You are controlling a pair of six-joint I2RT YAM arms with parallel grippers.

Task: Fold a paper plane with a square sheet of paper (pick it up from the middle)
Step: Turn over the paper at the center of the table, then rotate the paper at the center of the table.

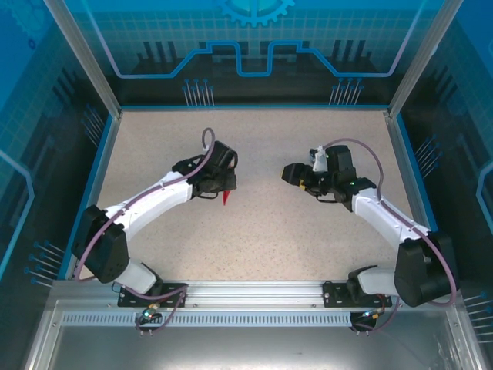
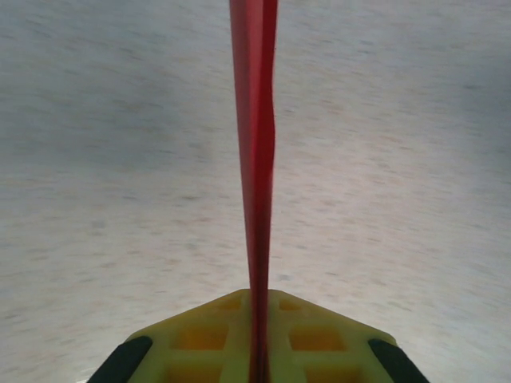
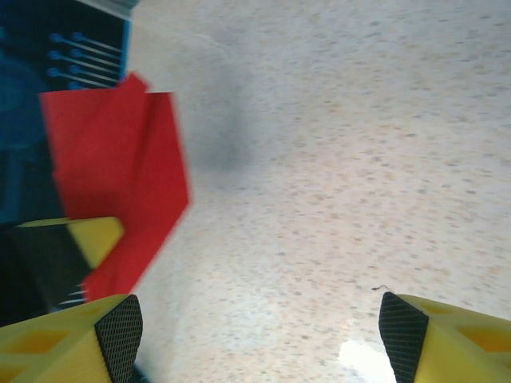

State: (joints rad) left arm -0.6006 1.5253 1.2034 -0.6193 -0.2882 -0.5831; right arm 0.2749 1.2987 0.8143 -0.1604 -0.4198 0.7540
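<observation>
The left end effector (image 2: 257,343) is clamped on the paper plane (image 2: 255,159), which runs edge-on out from between its yellow fingers over the middle of the desk (image 1: 269,239) (in the top view, a red tip pokes out below it). The right end effector (image 3: 259,335) stands wide open, gripping nothing, facing the plane from the right and apart from it.
</observation>
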